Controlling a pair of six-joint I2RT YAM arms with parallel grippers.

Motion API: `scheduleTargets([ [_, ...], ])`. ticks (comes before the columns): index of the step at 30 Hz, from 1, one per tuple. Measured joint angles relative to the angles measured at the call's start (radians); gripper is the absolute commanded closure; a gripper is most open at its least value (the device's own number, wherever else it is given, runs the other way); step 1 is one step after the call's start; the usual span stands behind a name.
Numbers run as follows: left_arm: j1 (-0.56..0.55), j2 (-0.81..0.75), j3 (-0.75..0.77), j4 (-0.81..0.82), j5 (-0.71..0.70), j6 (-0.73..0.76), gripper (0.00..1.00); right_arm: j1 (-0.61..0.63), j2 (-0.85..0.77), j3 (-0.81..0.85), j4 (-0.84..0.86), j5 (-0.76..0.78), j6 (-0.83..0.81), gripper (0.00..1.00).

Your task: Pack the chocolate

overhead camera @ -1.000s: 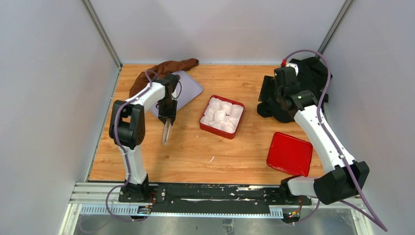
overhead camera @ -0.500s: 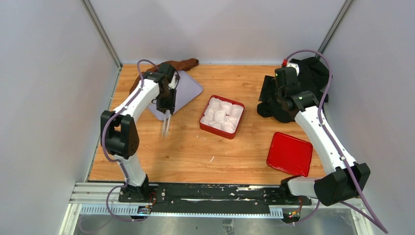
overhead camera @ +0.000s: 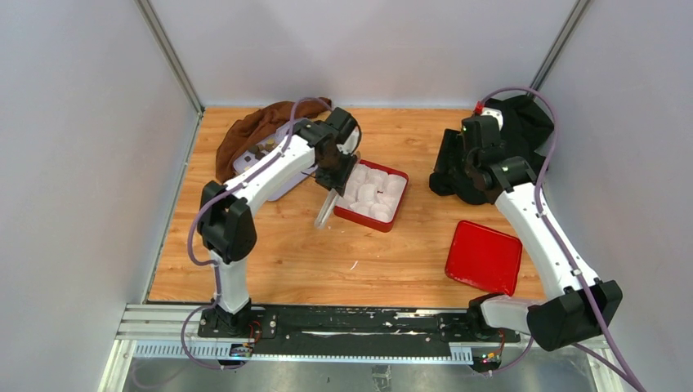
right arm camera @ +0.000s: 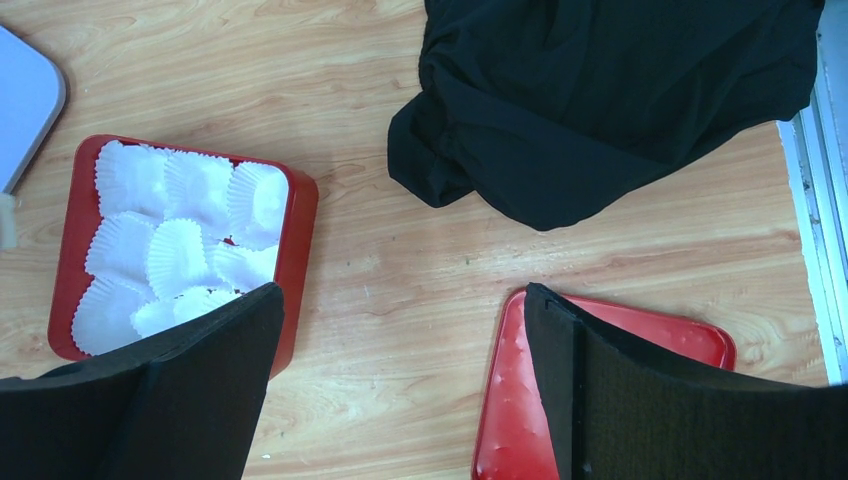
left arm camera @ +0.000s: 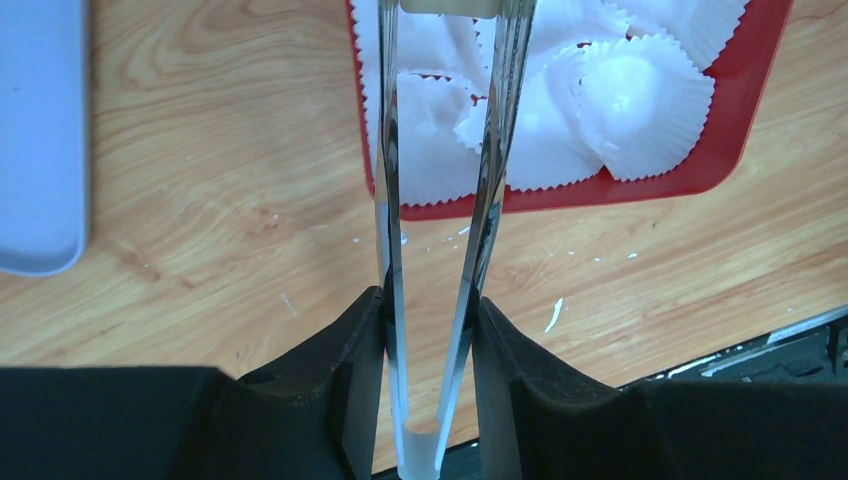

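At the far left we see a crumpled brown cloth [overhead camera: 245,131] and a flat pale-lavender tray [left arm camera: 40,140]. The chocolate [overhead camera: 261,151] shows from above as a few small dark pieces on that tray, well apart from the box they are meant for.

Next, the left gripper [left arm camera: 430,305] is clamped on a pair of slim metal tweezers [left arm camera: 388,200], its fingers pressing both blades. The blades reach out over the left part of the square red box [right arm camera: 302,225], which is lined with white pleated paper cups [left arm camera: 640,100]. The tips run off the top of the wrist view, so we cannot tell whether they carry a piece.

We judge this to be the delivery step: tweezers brought to the box. The next move calls for lowering the tips into one cup without crushing its neighbours, then easing the squeeze.

Further right, the right gripper [right arm camera: 400,300] hangs with its jaws wide and nothing between them, above bare wood. Beyond it lie the flat red lid [overhead camera: 484,256] and a heaped black cloth [right arm camera: 620,100].
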Motion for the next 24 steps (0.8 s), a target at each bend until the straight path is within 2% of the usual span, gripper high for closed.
scheduleTargets([
  [14, -0.037, 0.207, 0.151, -0.019, 0.003, -0.023, 0.87, 0.000, -0.035, -0.005, -0.010, 0.007, 0.000, 0.07],
  [24, -0.037, 0.242, 0.169, -0.036, -0.024, -0.039, 0.85, 0.000, -0.090, -0.050, -0.019, 0.028, 0.000, 0.06],
])
